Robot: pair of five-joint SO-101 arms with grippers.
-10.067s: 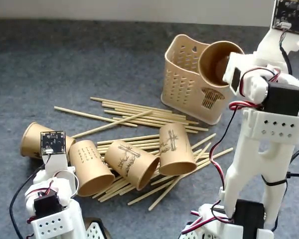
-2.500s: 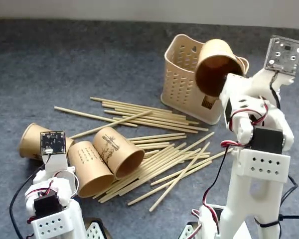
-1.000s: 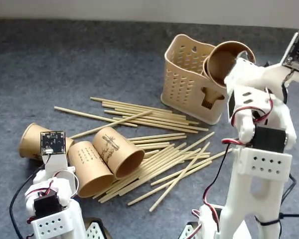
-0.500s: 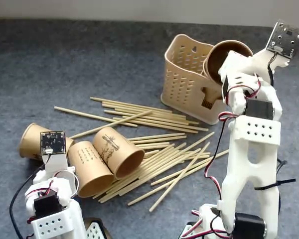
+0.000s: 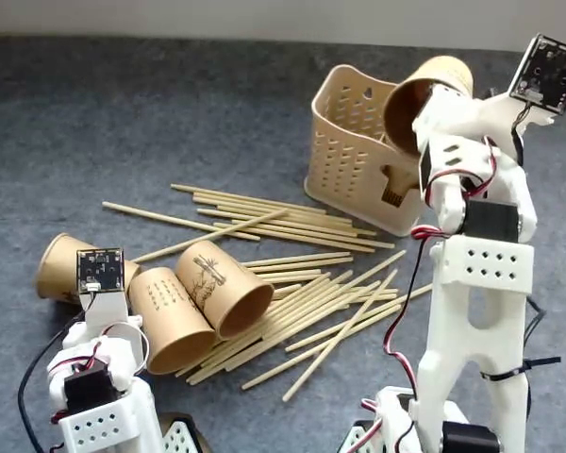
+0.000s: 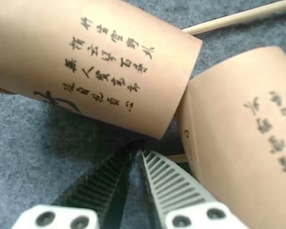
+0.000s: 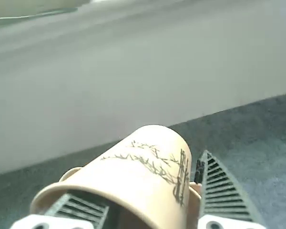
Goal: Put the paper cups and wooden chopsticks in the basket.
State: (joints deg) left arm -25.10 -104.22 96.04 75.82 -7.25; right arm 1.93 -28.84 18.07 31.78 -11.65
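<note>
My right gripper (image 7: 148, 183) is part open on a paper cup (image 7: 133, 171), held tilted above the right end of the tan basket (image 5: 354, 142). In the high view this cup (image 5: 424, 90) points its mouth down and left toward the basket. Three more paper cups lie on their sides at the left, one (image 5: 58, 266) behind the left arm, one (image 5: 170, 319) beside it and one (image 5: 224, 288) with a bamboo print. My left gripper (image 6: 133, 157) is shut, empty and low on the mat, its tips just short of two cups (image 6: 95, 67) (image 6: 243, 143). Several wooden chopsticks (image 5: 292, 226) lie scattered mid-table.
The grey mat (image 5: 170, 113) is bare at the far left and behind the chopsticks. The tall white right arm (image 5: 476, 283) stands just right of the basket. A chopstick (image 6: 238, 16) lies behind the cups in the left wrist view.
The right arm has tipped its held cup further over the basket, so the mouth now faces down-left instead of toward the camera. The left arm and the table cups have not moved.
</note>
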